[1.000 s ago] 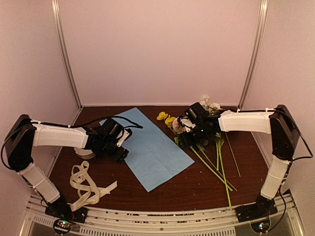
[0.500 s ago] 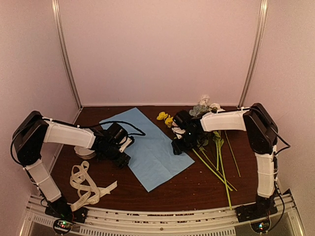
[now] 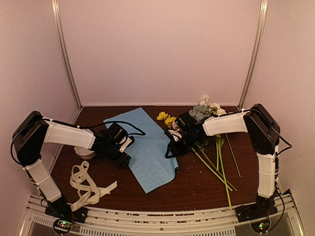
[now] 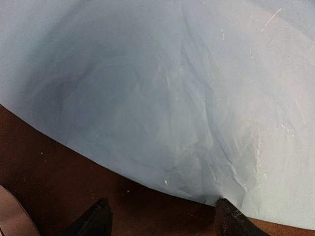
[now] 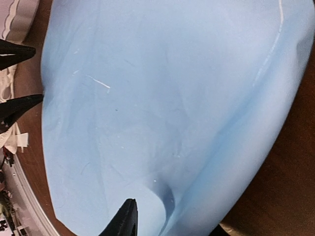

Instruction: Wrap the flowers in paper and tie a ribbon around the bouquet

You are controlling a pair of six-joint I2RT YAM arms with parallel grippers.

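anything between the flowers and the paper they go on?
Only the right hand. It sits at the right edge of the paper, which it seems to pinch and hold raised. The flowers lie just to its right on the table. Nothing else visible lies in that gap.

A light-blue creased sheet of paper [image 4: 187,98] fills the space ahead of the left gripper [image 4: 162,219], its edge slanting across the dark brown wooden table [image 4: 59,182]. The two black fingertips [image 4: 98,216] stand apart over bare wood, and one appears to touch the sheet's edge. A pale greyish strip [image 4: 14,219], possibly ribbon, lies just outside the other fingertip.
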